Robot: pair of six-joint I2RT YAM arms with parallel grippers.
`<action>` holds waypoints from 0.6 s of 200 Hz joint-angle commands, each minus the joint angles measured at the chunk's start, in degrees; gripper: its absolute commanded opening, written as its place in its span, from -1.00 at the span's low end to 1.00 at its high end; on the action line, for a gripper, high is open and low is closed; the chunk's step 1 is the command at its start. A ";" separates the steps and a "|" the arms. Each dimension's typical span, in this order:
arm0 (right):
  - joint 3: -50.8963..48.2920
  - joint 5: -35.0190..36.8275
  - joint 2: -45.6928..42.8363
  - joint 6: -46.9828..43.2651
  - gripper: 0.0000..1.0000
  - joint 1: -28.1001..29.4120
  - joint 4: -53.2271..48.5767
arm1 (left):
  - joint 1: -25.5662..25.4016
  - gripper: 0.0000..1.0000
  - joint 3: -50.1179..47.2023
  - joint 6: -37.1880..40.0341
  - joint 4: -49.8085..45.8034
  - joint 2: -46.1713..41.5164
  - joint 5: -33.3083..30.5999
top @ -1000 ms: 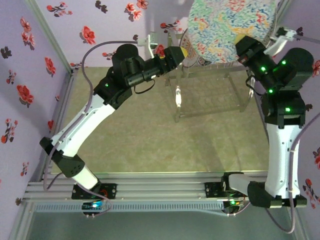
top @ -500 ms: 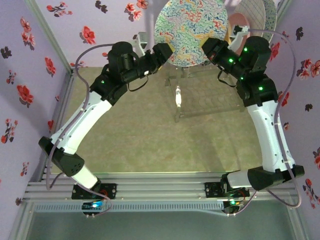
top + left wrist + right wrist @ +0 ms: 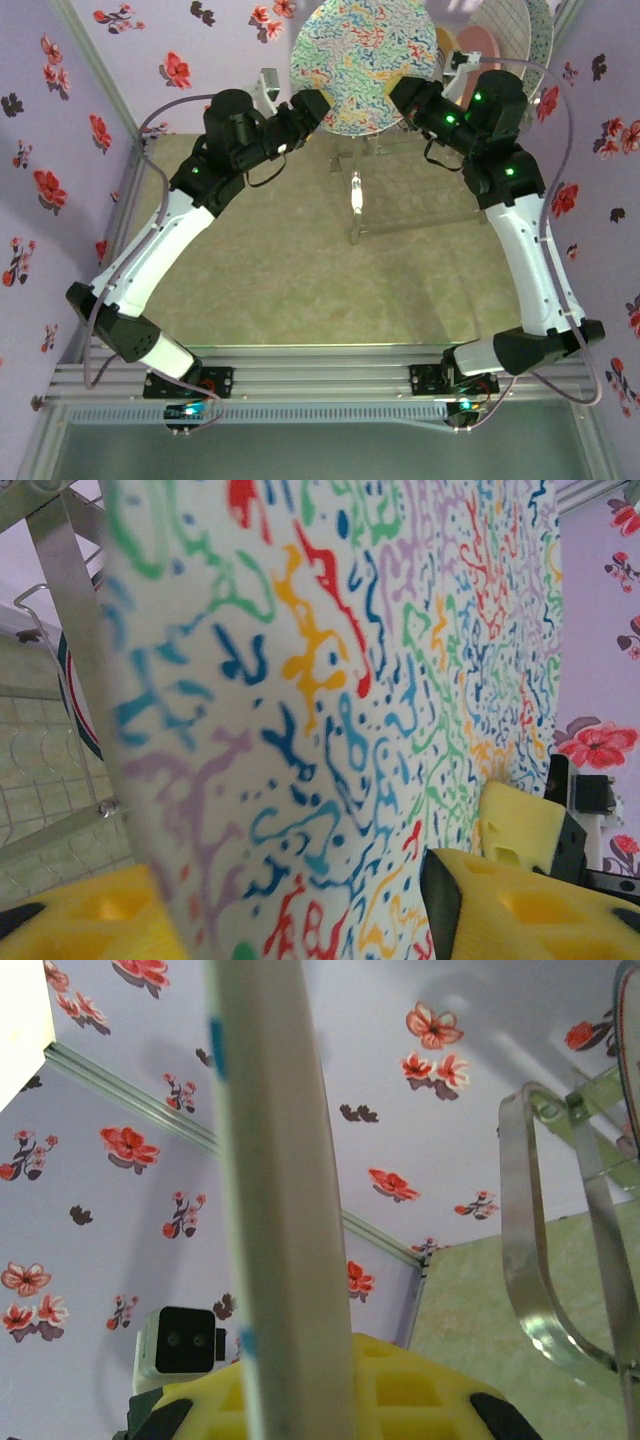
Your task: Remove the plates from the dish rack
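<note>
Looking down from the top camera, we see the multicoloured squiggle plate (image 3: 362, 60) held up on edge above the far side of the dish rack (image 3: 356, 195), with its patterned face toward us. The right gripper (image 3: 400, 92) is clamped on the plate's lower right rim. The left gripper (image 3: 318, 103) sits at the lower left rim. Behind the right arm, the yellow plate (image 3: 443, 45), pink plate (image 3: 478, 42) and grid plate (image 3: 512, 30) stand close together at the rack's far right end. The chrome rack stands on the olive table (image 3: 300, 290), between the two arms.

From the left wrist, we find the squiggle plate (image 3: 380, 680) crossing the frame at a slant. The left gripper's yellow fingers (image 3: 540, 905) are spread wide, one on each side of the plate, so this pincer is open around the rim. A yellow pad of the right gripper (image 3: 515, 825) presses the plate face just above it. At the left edge a chrome rack tube (image 3: 65, 610) rises, and a green-rimmed plate (image 3: 82, 705) peeks out behind it.

From the right wrist, we meet the plate's rim (image 3: 270, 1160) edge-on, running up from the yellow pad (image 3: 410, 1390) that grips it. A chrome loop of the rack (image 3: 535, 1260) stands to the right, and the floral wallpaper (image 3: 120, 1140) lies beyond.
</note>
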 commanded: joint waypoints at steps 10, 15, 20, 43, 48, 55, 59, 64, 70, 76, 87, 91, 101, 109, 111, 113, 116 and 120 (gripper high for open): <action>2.46 -1.57 0.04 0.56 -1.00 1.13 4.47 | 0.47 -0.08 -0.65 -1.33 3.27 -1.06 -0.41; 2.46 -1.69 0.11 0.64 -1.00 1.21 4.48 | 0.45 -0.15 -0.81 -1.42 3.40 -1.07 -0.39; 2.38 -1.81 0.27 0.81 -1.00 1.31 4.56 | 0.49 -0.20 -0.98 -1.56 3.62 -1.02 -0.38; 2.66 -2.61 1.00 1.75 -1.00 2.01 4.92 | 0.53 -0.44 -1.99 -2.34 4.78 -1.33 -0.38; 2.79 -2.69 1.11 1.89 -1.00 2.18 4.91 | 0.61 -0.54 -2.19 -2.60 5.08 -1.37 -0.38; 2.89 -2.74 1.33 1.89 -1.00 2.42 4.88 | 0.69 -0.70 -2.49 -2.87 5.56 -1.43 -0.38; 2.89 -2.73 1.38 1.89 -1.00 2.51 4.68 | 0.71 -0.79 -2.58 -2.99 5.76 -1.45 -0.38; 2.89 -2.66 1.41 1.80 -1.00 2.61 4.50 | 0.82 -0.93 -2.73 -3.14 5.95 -1.53 -0.38; 2.90 -2.46 1.34 1.60 -1.00 2.64 4.15 | 0.80 -1.00 -2.83 -3.19 6.21 -1.64 -0.38; 2.88 -2.20 1.36 1.38 -1.00 2.70 3.84 | 0.88 -1.00 -2.90 -3.19 6.42 -1.77 -0.40; 2.85 -1.81 1.13 0.66 -1.00 2.81 3.60 | 0.94 -1.00 -3.23 -3.20 7.09 -2.10 -0.38; 2.90 -1.62 1.12 0.34 -1.00 2.92 3.59 | 1.05 -1.00 -3.37 -3.19 7.40 -2.21 -0.30; 3.22 -1.49 1.20 -0.15 -1.00 2.98 3.30 | 1.31 -1.00 -3.89 -3.27 8.81 -2.65 -0.08; 3.53 -1.35 1.27 -0.58 -0.89 3.07 2.87 | 1.56 -1.00 -4.36 -3.53 10.17 -2.96 0.27; 3.65 -1.26 1.29 -0.68 -0.85 3.07 2.73 | 1.63 -1.00 -4.53 -3.65 10.49 -3.00 0.35; 3.74 -1.22 1.29 -0.75 -0.81 3.07 2.61 | 1.66 -1.00 -4.59 -3.74 10.90 -3.15 0.46; 3.84 -1.14 1.34 -0.82 -0.76 3.08 2.56 | 1.80 -1.00 -4.72 -3.84 11.55 -3.19 0.62; 3.90 -1.06 1.27 -0.98 -0.70 3.12 2.38 | 1.94 -1.00 -4.96 -4.01 12.17 -3.36 0.73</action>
